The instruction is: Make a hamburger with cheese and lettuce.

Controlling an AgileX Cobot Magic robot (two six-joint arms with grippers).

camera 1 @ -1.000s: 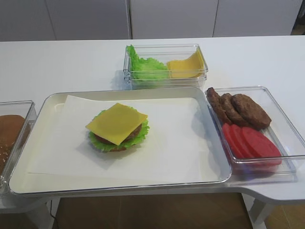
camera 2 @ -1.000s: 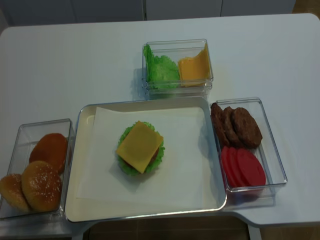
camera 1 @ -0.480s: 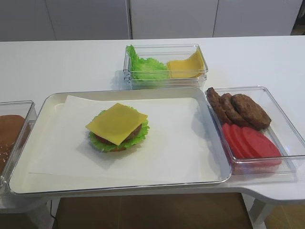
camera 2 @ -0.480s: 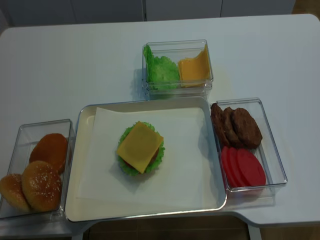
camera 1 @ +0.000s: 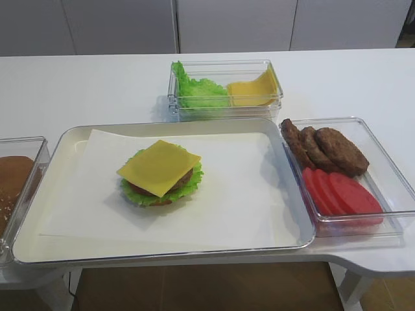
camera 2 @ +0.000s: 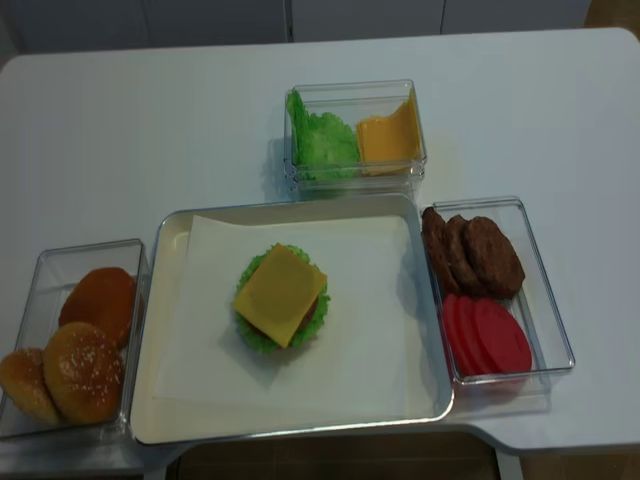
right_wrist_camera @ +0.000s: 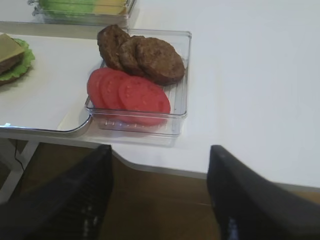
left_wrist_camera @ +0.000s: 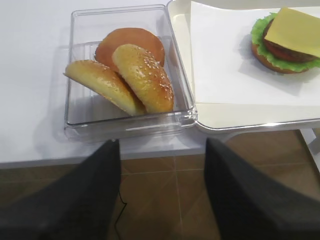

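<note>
The hamburger (camera 1: 160,175) sits left of centre on the paper-lined tray (camera 1: 52,246). A flat yellow cheese (camera 1: 159,167) square lies on top of its patty. The frilly green lettuce (camera 1: 139,196) rims the stack under the patty, above a bun base. My left gripper (left_wrist_camera: 162,142) hangs open over the floor, in front of the table edge by the bun bin; the hamburger (left_wrist_camera: 285,42) is up to its right. My right gripper (right_wrist_camera: 160,150) is open too, off the table's front edge below the patty bin. Neither gripper shows in the high views.
A clear bin (camera 2: 355,130) behind the tray holds spare lettuce leaves and curled cheese slices. Right of the tray, another bin (camera 2: 545,300) holds dark patties and red tomato slices. On the left, a third bin (camera 2: 40,265) holds sesame buns.
</note>
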